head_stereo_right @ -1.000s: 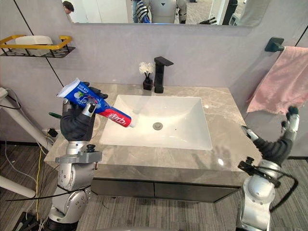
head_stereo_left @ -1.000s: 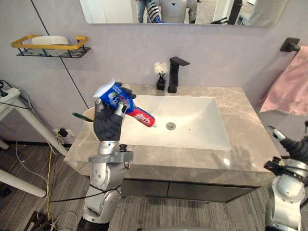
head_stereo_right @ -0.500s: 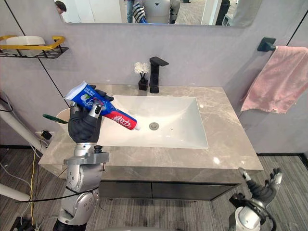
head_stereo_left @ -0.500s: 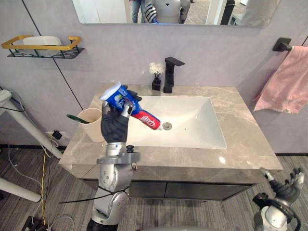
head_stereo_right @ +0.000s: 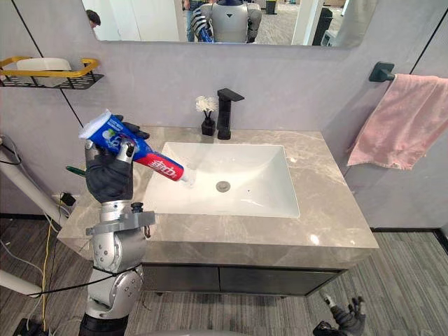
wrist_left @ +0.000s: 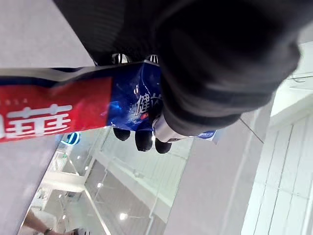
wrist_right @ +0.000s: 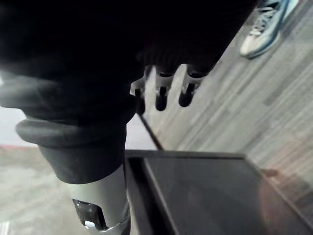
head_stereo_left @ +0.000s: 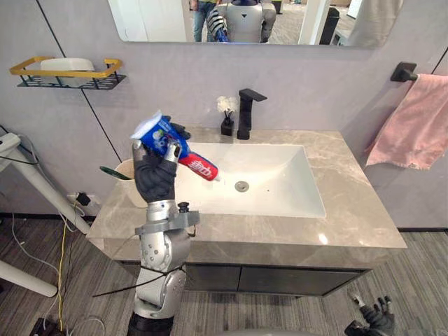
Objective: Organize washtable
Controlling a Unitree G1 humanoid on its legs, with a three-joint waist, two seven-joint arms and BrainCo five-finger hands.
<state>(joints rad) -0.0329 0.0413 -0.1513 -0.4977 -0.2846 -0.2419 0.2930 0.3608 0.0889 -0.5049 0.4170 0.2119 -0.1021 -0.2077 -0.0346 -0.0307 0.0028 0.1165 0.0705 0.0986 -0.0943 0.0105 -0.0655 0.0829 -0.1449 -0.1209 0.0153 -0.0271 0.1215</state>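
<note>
One toothpaste tube (head_stereo_left: 183, 148) is the star right now, and the left hand (head_stereo_left: 154, 178) is gripping it firmly, fingers and thumb curling round the blue end. The hand is holding it up in the air above the left side of the stone countertop (head_stereo_left: 350, 210), clear of the surface. The tube is slanting, its flat crimped end pointing up and away from the basin, its red end and white cap angling down toward the left rim of the white sink basin (head_stereo_left: 280, 175). From the left wrist camera, dark fingertips (wrist_left: 144, 139) are wrapping over the blue part of the tube, with the red stretch running off to the side.

Just behind that hand, a beige cup (head_stereo_left: 126, 169) is standing on the counter's left edge, with a green toothbrush (head_stereo_left: 112, 172) sticking out of it. At the back of the counter, a black faucet (head_stereo_left: 246, 112) is standing over the basin, and a small black vase of white flowers (head_stereo_left: 226, 119) is sitting just beside it. On the wall, a yellow-railed shelf (head_stereo_left: 66, 73) is carrying a white object, a mirror (head_stereo_left: 245, 17) is hanging above, and a pink towel (head_stereo_left: 413, 126) is draping from a black bar.

Down low, the right hand (head_stereo_right: 344, 318) is hanging near the grey plank floor (head_stereo_right: 413, 280), fingers (wrist_right: 161, 95) loose and spread, grasping nothing. A person's pale shoe (wrist_right: 264, 24) is showing on the floor beyond it.
</note>
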